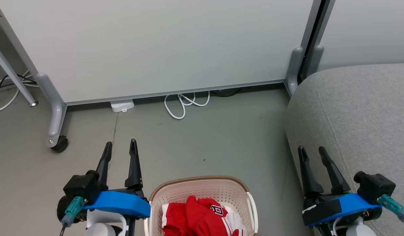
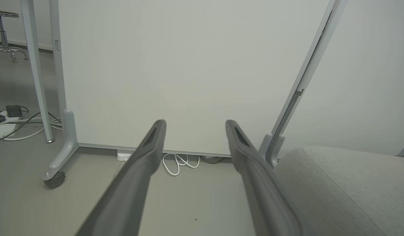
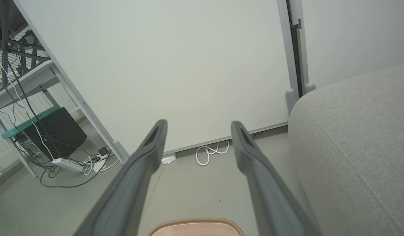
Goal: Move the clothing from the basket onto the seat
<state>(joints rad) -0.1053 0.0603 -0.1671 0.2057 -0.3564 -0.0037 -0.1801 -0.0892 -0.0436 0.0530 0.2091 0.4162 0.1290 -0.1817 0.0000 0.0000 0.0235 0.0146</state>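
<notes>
**Opening stage: both grippers empty, clothing not yet lifted**

Head view. The red, white-striped soft clothing [image 1: 202, 214], with a small dark-and-white emblem uppermost, lies heaped in the cream perforated plastic basket [image 1: 198, 179] with a brown woven-look rim. The garments lie against its near side, and its far wall is bare. The basket stands on the grey floor [image 1: 188, 141], between the two arms. The large grey woven-fabric seat [image 1: 359, 111] rises just beside it on the robot's right and carries no garment. The left gripper [image 1: 120, 143] hangs over the floor left of the basket; the right gripper [image 1: 311, 149] hangs before the seat's rounded near edge. On each, the dark fingers stand spread and hold nothing. Both arms are level and point forward, away from the load.

Left wrist view. The left gripper [image 2: 195, 123] shows its fingers wide apart, aimed at the foot of the pale partition panel [image 2: 188, 65]. The seat [image 2: 346, 183] lies to one side.

Right wrist view. The right gripper [image 3: 198, 123], likewise spread, looks past the basket's far rim [image 3: 197, 223], with the seat [image 3: 352, 137] alongside.

Judgement. The task appears to stand at its first step, the reach. The next move calls for one arm to draw back, pitch downward into the basket and pinch a fold of cloth. The right arm is nearer the seat.
</notes>
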